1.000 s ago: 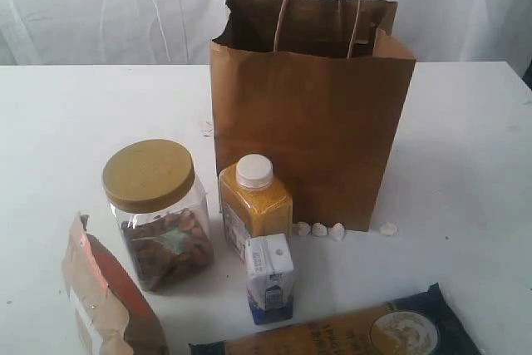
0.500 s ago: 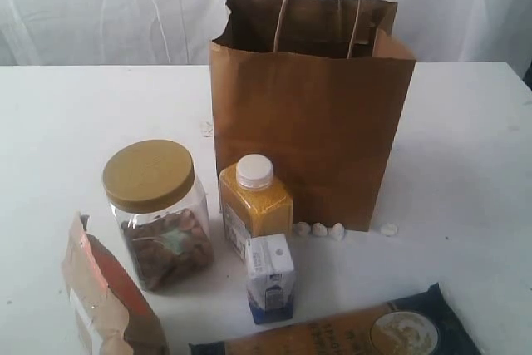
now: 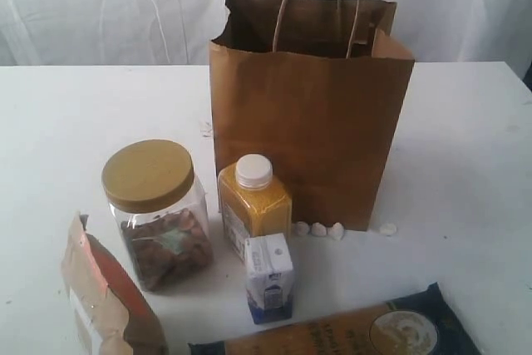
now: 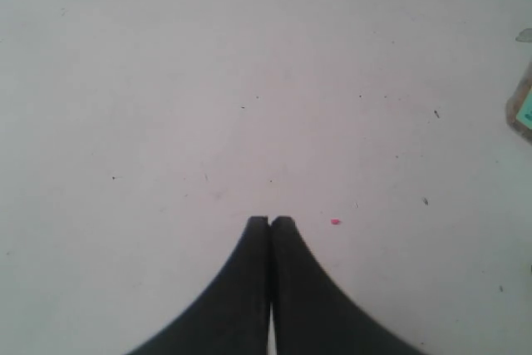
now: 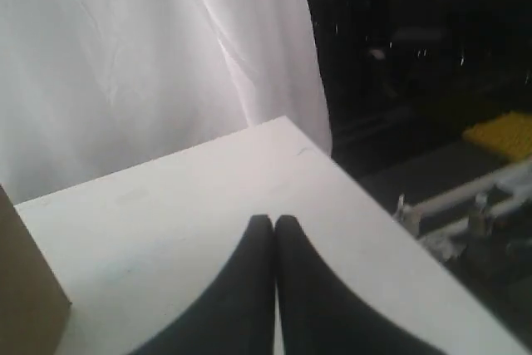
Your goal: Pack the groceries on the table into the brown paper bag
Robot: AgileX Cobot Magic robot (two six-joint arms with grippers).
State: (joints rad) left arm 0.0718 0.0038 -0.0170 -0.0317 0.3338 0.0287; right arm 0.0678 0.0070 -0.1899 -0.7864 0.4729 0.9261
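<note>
Two closed grippers (image 4: 270, 220) (image 5: 273, 219), five groceries (image 3: 158, 222) (image 3: 253, 205) (image 3: 268, 276) (image 3: 104, 301) (image 3: 349, 334)

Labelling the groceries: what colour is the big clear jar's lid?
Tan, a dull mustard-gold; the jar's lid shows best in the exterior view.

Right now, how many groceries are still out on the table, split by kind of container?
Jar: 1
Bottle: 1
Carton: 1
Pouch: 1
Packet: 1
Total: 5 in view; the inside of the bag cannot be seen.
</note>
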